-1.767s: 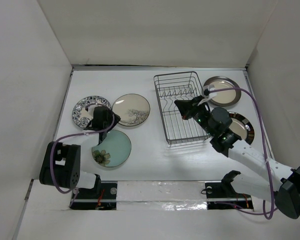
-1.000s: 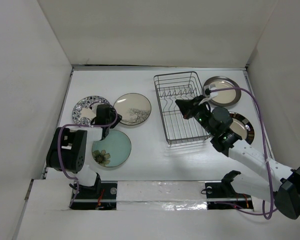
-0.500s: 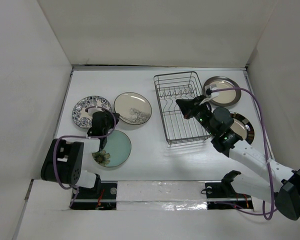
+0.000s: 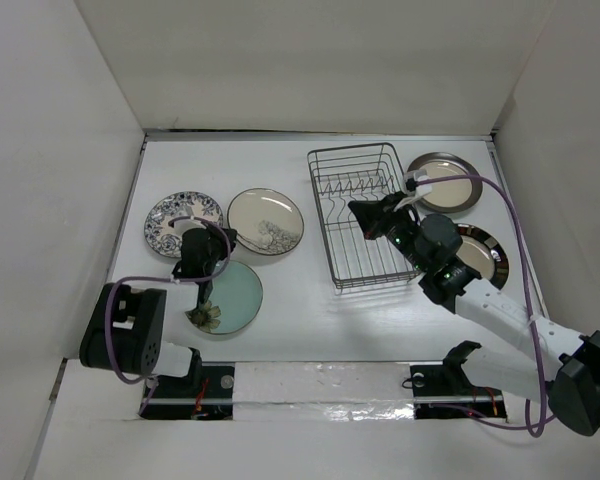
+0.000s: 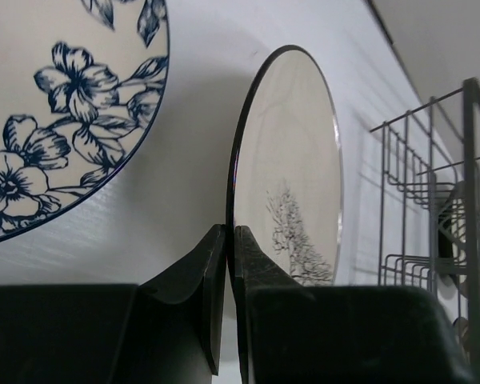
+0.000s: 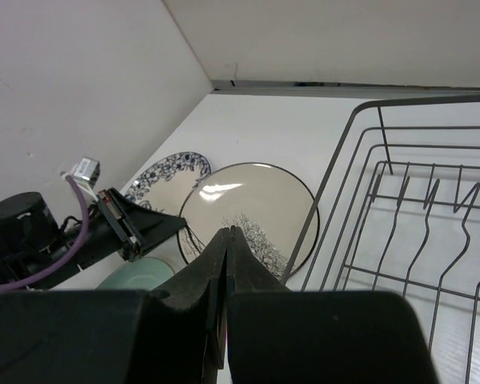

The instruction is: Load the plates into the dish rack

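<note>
So far: dish rack by far edge sits empty, all five plates left to load
Left hand: pinching tree plate rim, near left edge
Right hand: pinched closed, empty, over rack

My left arm reaches forward and low. My left gripper is turned sideways, its fingers clamped thinly on the rim of the cream plate. My right arm stretches forward and to my left. On it, my right gripper has its fingers pressed together.
</note>
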Motion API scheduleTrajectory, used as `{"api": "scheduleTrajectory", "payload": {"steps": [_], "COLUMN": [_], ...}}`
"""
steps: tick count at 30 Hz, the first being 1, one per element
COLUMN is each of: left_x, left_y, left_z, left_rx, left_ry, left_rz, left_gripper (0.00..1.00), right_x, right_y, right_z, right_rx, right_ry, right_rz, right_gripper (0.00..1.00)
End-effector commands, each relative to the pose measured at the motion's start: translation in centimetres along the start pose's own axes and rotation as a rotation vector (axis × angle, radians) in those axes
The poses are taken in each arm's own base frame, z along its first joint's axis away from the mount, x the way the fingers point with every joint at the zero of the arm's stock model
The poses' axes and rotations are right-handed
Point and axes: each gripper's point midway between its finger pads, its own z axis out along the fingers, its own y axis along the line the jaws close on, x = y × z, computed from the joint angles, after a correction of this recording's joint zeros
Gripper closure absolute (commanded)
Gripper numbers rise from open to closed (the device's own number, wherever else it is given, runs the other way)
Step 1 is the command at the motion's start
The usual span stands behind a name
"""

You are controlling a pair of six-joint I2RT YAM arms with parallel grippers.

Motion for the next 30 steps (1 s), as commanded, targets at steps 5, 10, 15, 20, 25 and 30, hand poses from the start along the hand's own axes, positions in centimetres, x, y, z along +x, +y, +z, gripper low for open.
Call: {"api": "scheduleTrajectory", "payload": {"steps": [5,10,15,20,25,30], "left_x": [2.4,2.3,3.7,5.4,7.7,8.9], "left_y": [-2.0,-2.7,-2.2,-2.1,-1.5,-2.2], "left_z": [2.6,3.7,4.9,5.6,5.6,4.9], "left_rx": [0.097,0.09,0.043,0.025,0.024,0.088], "left_ry": [0.137,0.168,0.263,0.353,0.452,0.496], "left_rz": [-0.001,0.009,0.023,0.021,-0.027,-0.094], "left_gripper": [1.0,0.95,0.74,0.7,0.69,0.69], "right_x": [-1.8,-1.7,-1.7,-2.0,-2.5,-2.7], "right_y": [0.4,0.3,0.3,0.4,0.2,0.3], "right_z": [0.2,0.2,0.2,0.0,-0.4,-0.6], "right_rx": [-0.001,0.005,0.005,0.003,0.011,0.007], "right_ry": [-0.059,-0.058,-0.058,-0.067,-0.083,-0.09], "right_rz": [-0.017,-0.017,-0.015,-0.012,-0.007,-0.004], "right_gripper": [0.99,0.99,0.99,0.99,0.99,0.98]}}
